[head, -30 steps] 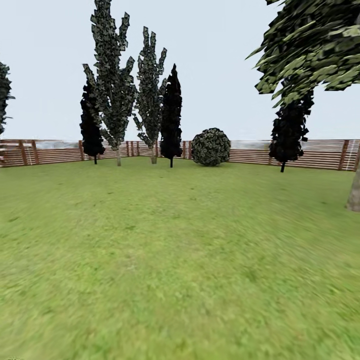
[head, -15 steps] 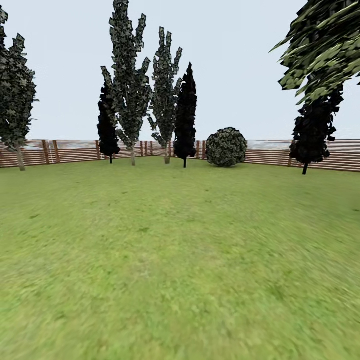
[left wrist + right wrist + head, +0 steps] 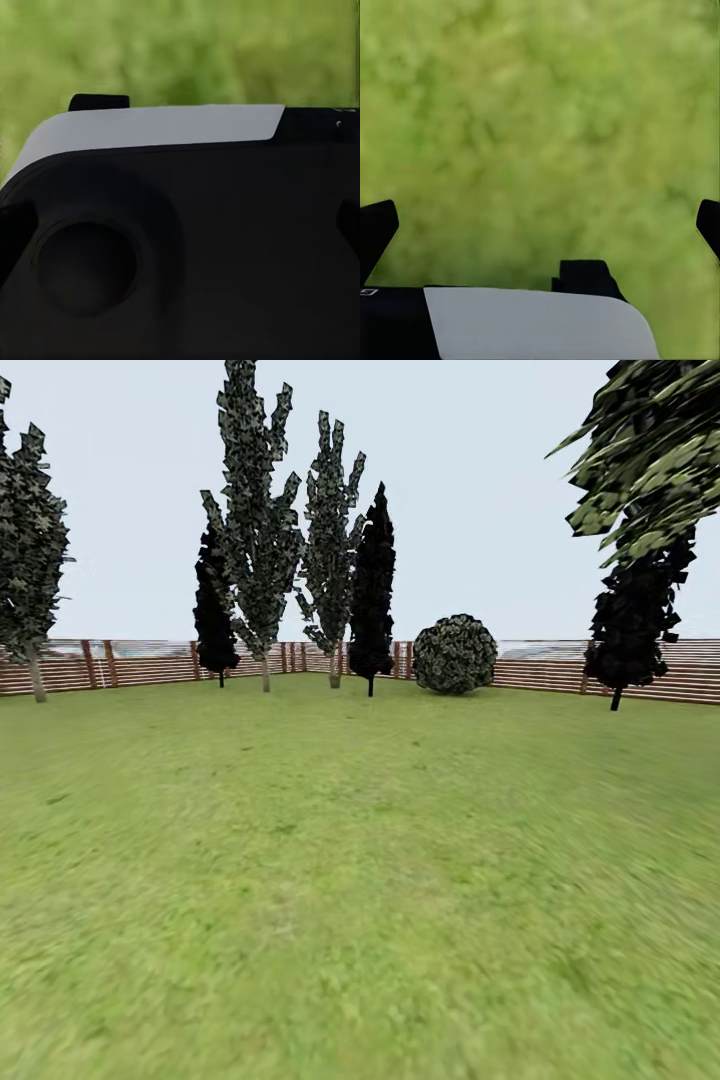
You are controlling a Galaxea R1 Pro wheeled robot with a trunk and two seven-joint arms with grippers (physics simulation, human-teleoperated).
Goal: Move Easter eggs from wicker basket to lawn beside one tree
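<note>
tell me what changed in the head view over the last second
The whole picture slid rightward, so the camera turned left; the things themselves did not move. A leafy tree came into view at the left edge, and the pale trunk seen at the right edge a second ago has left the frame. The round bush, wooden fence and lawn look as before. Nothing was grasped or released.

The left wrist view shows a big black part of the robot's body (image 3: 195, 255) with a white panel on it, very close to the camera. In the right wrist view, two black fingertips (image 3: 376, 229) of the right gripper (image 3: 540, 225) sit far apart at the picture's edges, so it is wide open and holds nothing.
</note>
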